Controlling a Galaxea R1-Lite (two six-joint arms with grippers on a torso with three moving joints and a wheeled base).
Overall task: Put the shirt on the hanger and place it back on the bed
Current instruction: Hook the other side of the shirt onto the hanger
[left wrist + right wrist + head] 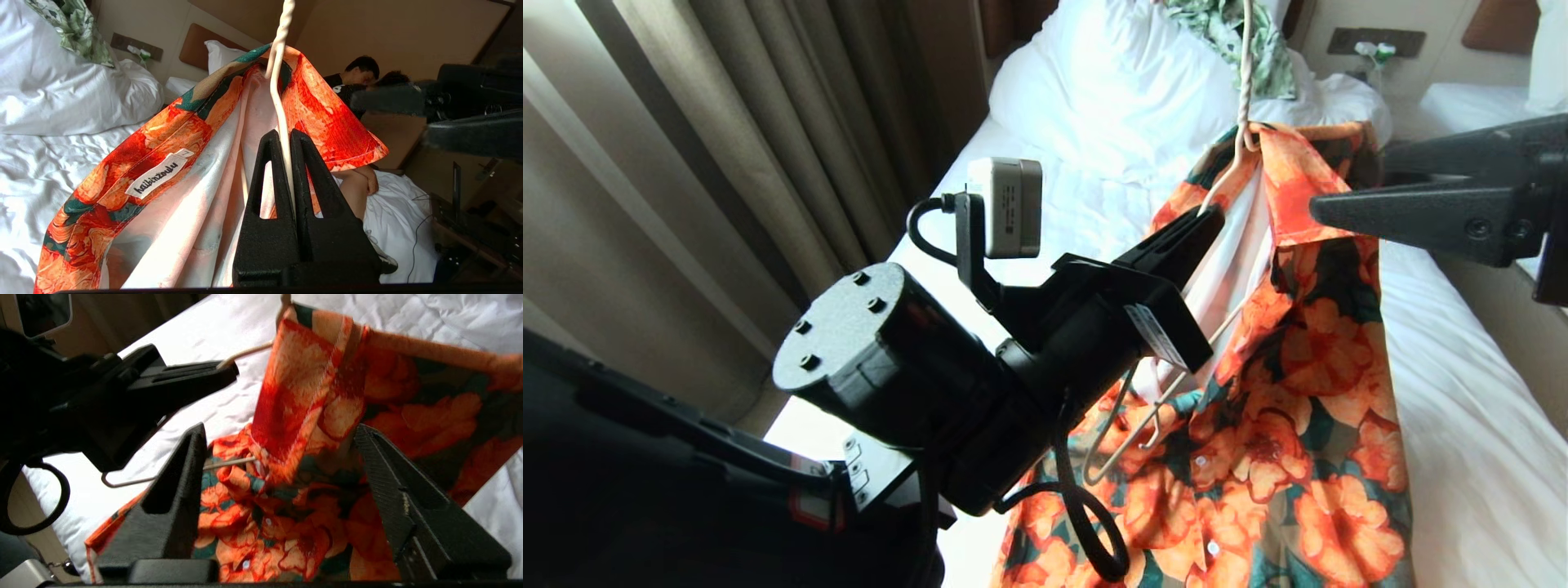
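Fingers of your left gripper [286, 141] are clamped on the wire of the hanger [278, 81], just below its twisted neck. Your right gripper [282, 457] stands wide, holding nothing, its tips either side of the collar [1294, 184]. Hanging from the hanger above the bed [1462, 425], the shirt [1298, 392] trails onto the sheet. Judge the cloth light, limp and slippery; it will likely slide off the thin wire. Pinch the doubled collar or shoulder seam, not a single layer.

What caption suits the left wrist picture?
Left gripper pinches the hanger wire, the shirt draped over it.
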